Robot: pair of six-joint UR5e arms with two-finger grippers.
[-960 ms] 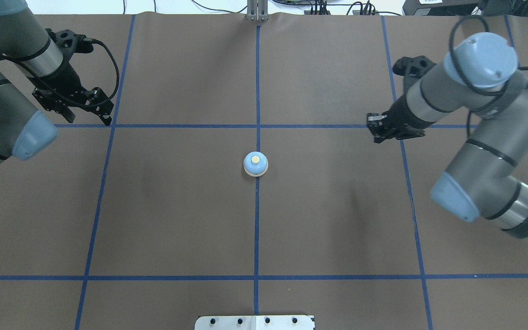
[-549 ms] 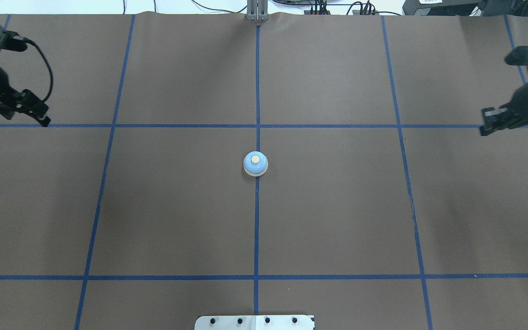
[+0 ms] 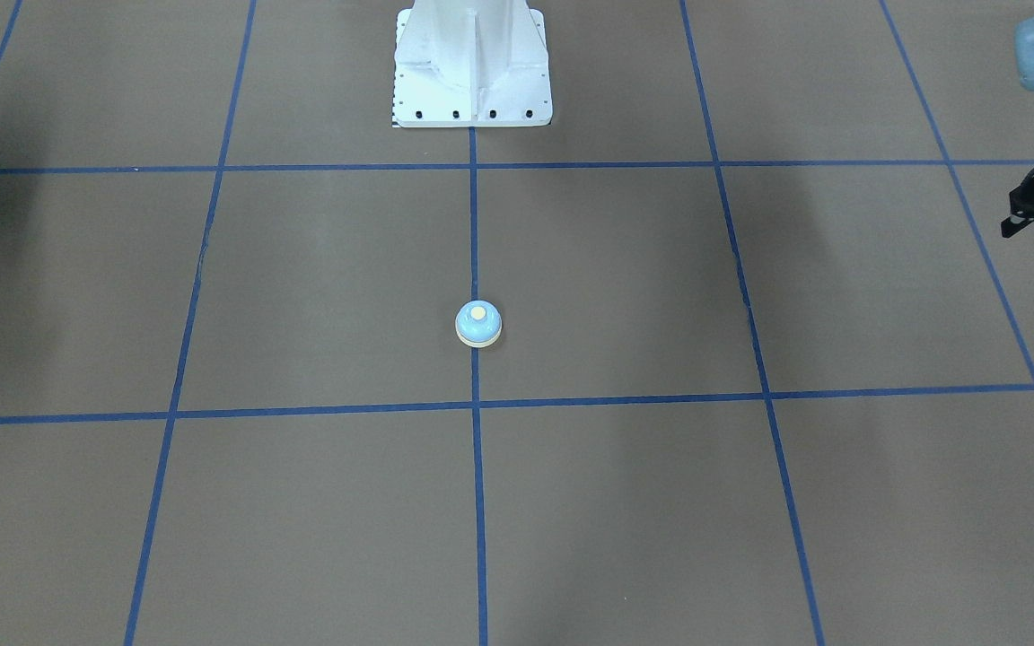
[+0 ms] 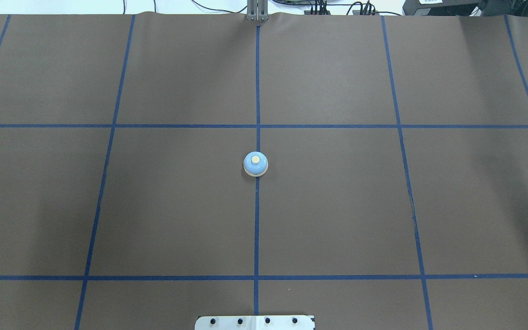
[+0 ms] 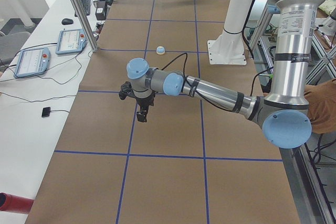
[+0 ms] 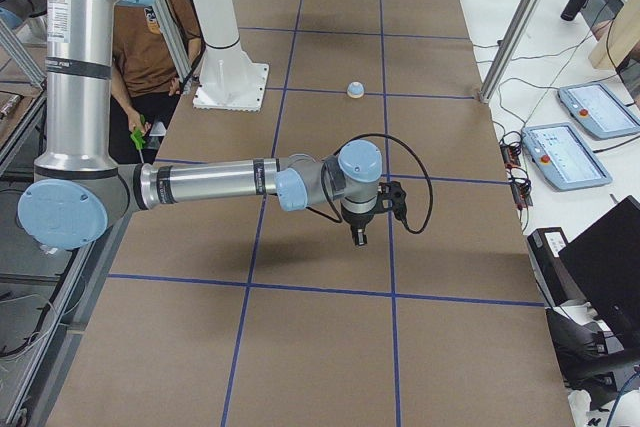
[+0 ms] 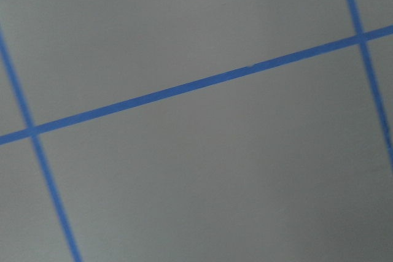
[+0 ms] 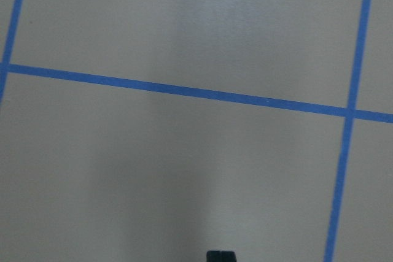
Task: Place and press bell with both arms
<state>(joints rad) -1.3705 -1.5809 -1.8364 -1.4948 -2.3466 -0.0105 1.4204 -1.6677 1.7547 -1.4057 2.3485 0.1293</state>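
Moved: both arms have swung clear of the overhead view, where a half-second ago their claws still showed at either edge; the bell has not shifted.
Pedestal: the white pedestal (image 3: 472,63) stands at the robot's side of the brown worktop (image 4: 337,206), on the centre line of the blue tape grid (image 4: 177,125).
Left arm: the left arm (image 5: 210,90) reaches out low over its end of the worktop, seen at the right edge of the front-facing view.
Left claw: the left claw (image 5: 142,117) points down and hangs above the paper near a tape line, well apart from the bell; it is open, and its wrist camera shows only paper and tape.
Right arm: the right arm (image 6: 210,182) stretches out likewise over the opposite end.
Right claw: the right claw (image 6: 358,238) points down over the worktop, far from the bell; only a black tip shows at the bottom of its wrist view, and it is closed.
Bell: the bell (image 4: 255,164) sits upright and alone at mid-worktop, on the centre tape line, with its button up.
Far edge: cables (image 4: 319,7) run along the white surface beyond the paper.
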